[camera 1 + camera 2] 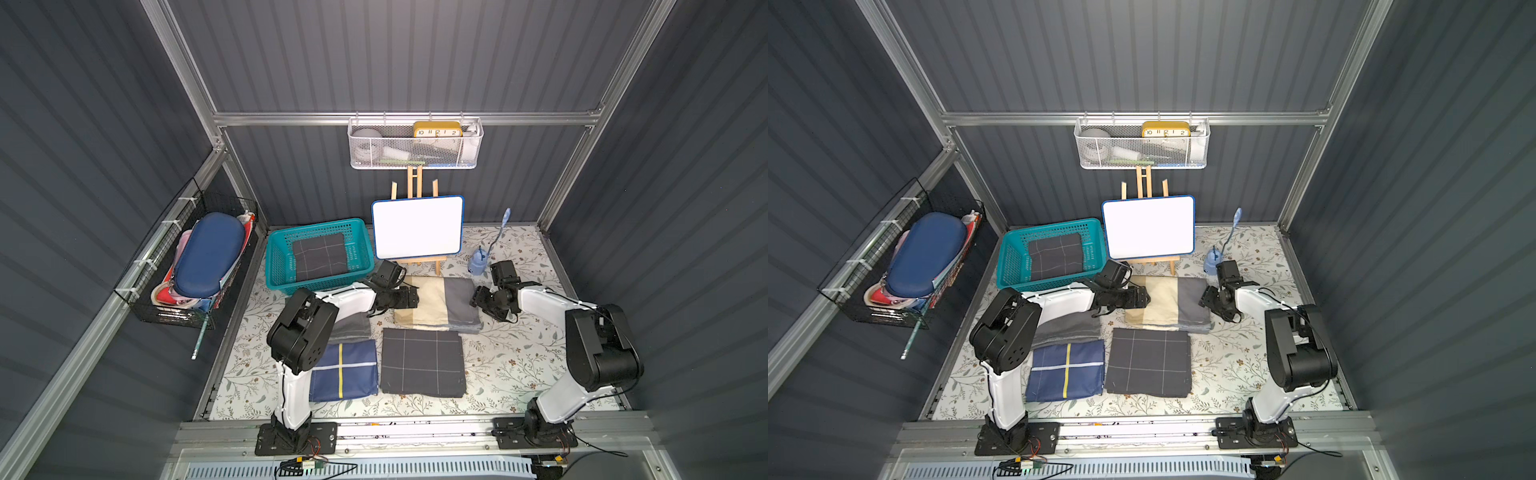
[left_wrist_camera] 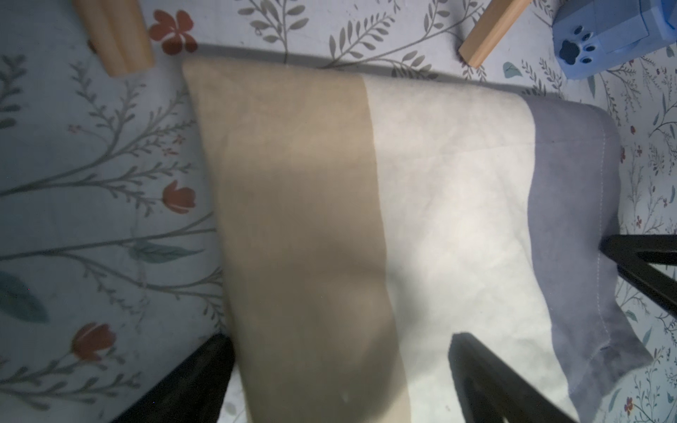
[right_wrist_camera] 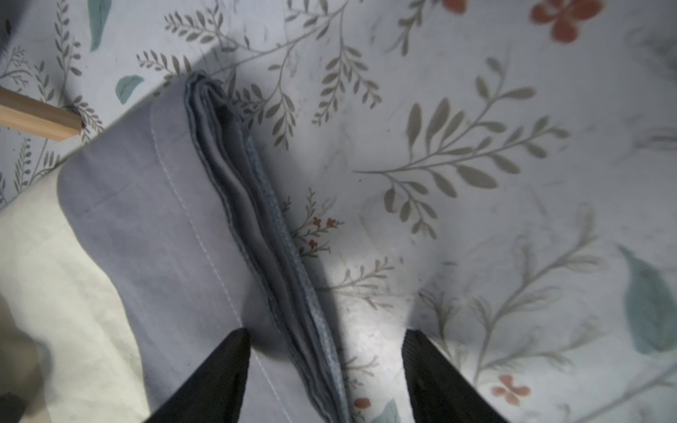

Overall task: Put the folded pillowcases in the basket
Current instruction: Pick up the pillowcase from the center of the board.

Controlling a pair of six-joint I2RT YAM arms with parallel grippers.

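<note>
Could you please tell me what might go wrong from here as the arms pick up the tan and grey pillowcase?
The right fingers straddle the loose, layered edge of the pillowcase; they may catch only some layers, so the fold could open.
The whiteboard easel stands close behind the pillowcase; a lift could knock it.
The basket already holds a dark cloth, so the pillowcase may land crooked on top.

Bare floral mat (image 1: 519, 357) beside the striped pillowcase (image 1: 440, 303); easel (image 1: 414, 183) and teal basket (image 1: 320, 286) close behind it.
</note>
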